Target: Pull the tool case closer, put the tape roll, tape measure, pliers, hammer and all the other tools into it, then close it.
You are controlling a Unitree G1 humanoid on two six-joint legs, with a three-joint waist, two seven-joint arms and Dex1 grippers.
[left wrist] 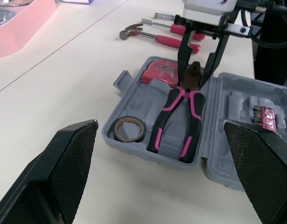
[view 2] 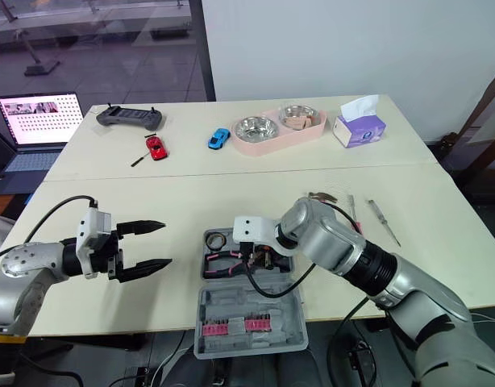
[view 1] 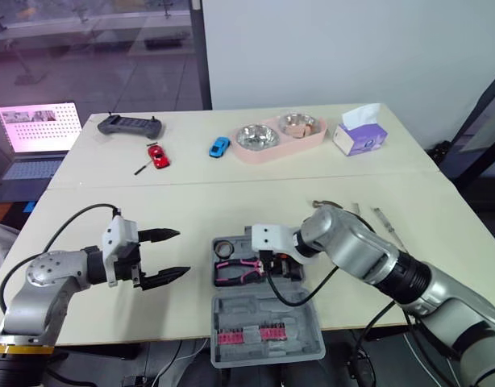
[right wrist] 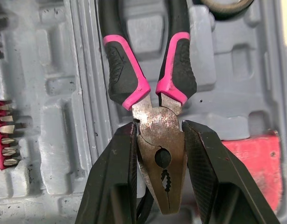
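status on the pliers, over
Right gripper shut on pliers head, pliers lying in case. Left gripper open, clear of case. Hammer out on table; nothing in the way.

Bare table (view 1: 191,211) separates left claw (view 1: 182,252) from tool case (view 1: 268,310).

— What is the tool case (left wrist: 134,81) made of?
— Grey moulded plastic, matt, with dark scuffs.
— And the pliers (left wrist: 165,116)?
— Dull, speckled metal at the head. The grips are matt black with smooth pink collars, and they look rubbery.
— The tape roll (left wrist: 129,129)?
— Dark, with a faint sheen.
— The hands?
— The left hand (view 1: 181,252) has black pads (left wrist: 71,158), finely cross-hatched. The right hand (right wrist: 159,128) has the same textured black pads.
— The tabletop (left wrist: 50,102)?
— Pale, smooth and matt. The bowls (view 1: 257,136) near its far edge are polished metal.
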